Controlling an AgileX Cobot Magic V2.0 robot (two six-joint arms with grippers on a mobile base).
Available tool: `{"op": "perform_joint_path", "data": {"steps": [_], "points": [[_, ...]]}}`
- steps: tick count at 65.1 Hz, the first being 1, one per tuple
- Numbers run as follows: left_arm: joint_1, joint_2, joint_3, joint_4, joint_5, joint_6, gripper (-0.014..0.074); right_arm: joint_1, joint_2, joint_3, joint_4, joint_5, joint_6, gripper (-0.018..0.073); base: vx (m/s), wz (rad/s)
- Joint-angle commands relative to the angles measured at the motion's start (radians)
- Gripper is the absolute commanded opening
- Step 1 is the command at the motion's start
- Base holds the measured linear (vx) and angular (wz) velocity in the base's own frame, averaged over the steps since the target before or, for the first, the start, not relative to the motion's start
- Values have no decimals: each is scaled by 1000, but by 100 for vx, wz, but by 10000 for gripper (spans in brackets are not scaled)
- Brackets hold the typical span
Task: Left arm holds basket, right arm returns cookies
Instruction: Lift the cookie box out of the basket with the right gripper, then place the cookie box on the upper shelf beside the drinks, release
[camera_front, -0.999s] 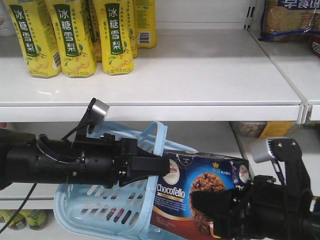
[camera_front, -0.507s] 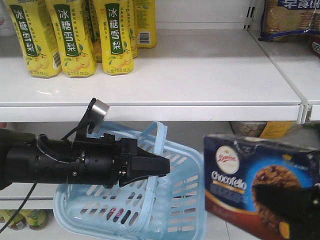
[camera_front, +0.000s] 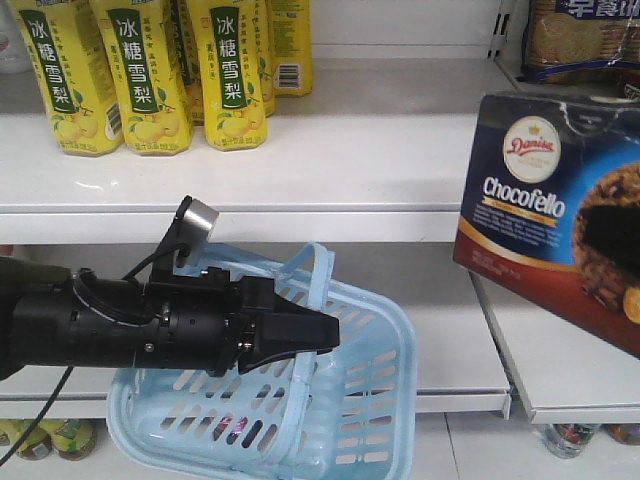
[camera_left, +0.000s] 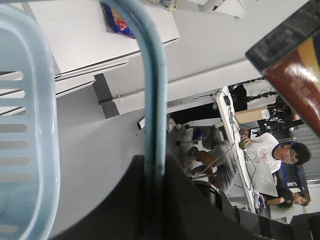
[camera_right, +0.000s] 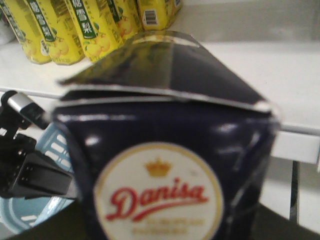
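Left gripper (camera_front: 318, 335) clamped on the basket (camera_front: 355, 420) handle; cookies (camera_front: 545, 210) up by the shelf's (camera_front: 400, 150) right edge, right gripper's grip unclear.

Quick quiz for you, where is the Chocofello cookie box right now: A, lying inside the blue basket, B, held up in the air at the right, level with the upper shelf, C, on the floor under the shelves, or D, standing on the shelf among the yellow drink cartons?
B: the Chocofello cookie box hangs tilted in mid-air at the right, level with the upper shelf, clear of the blue basket.
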Motion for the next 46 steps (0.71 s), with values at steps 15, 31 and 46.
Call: {"op": "perform_joint_path", "data": {"steps": [15, 31, 46], "points": [[4, -34, -33, -127, 19, 12, -3, -5, 193, -36, -192, -324, 149, 87, 0, 0], [4, -34, -33, -127, 19, 12, -3, -7, 279, -36, -481, -412, 385, 87, 0, 0], [4, -34, -33, -127, 19, 12, -3, -119, 337, -36, -740, -414, 655, 87, 0, 0]]}}
